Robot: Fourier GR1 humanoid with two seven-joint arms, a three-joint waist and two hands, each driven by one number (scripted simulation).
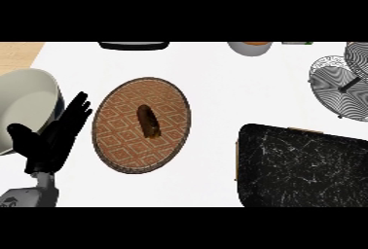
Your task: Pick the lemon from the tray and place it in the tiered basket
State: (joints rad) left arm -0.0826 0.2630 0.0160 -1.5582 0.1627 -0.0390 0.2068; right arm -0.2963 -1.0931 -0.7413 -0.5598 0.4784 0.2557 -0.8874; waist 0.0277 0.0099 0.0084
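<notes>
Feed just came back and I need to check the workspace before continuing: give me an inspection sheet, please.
Surface: white counter, no spills seen.
Job's things: round patterned tray holds one dark brown oblong item, not lemon-coloured; wire tiered basket at far right.
Clutter: pale bowl at left; black marbled slab at near right; small bowl and dark dish at far edge.
Hands: left hand open, resting beside the tray; right hand not in view.
Cables: nothing seen.
Surroundings: wooden patch at far left.

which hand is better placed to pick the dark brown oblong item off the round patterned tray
Left. The open black left hand rests just beside the round patterned brown tray holding the dark brown oblong item. The right hand is out of view.
</notes>
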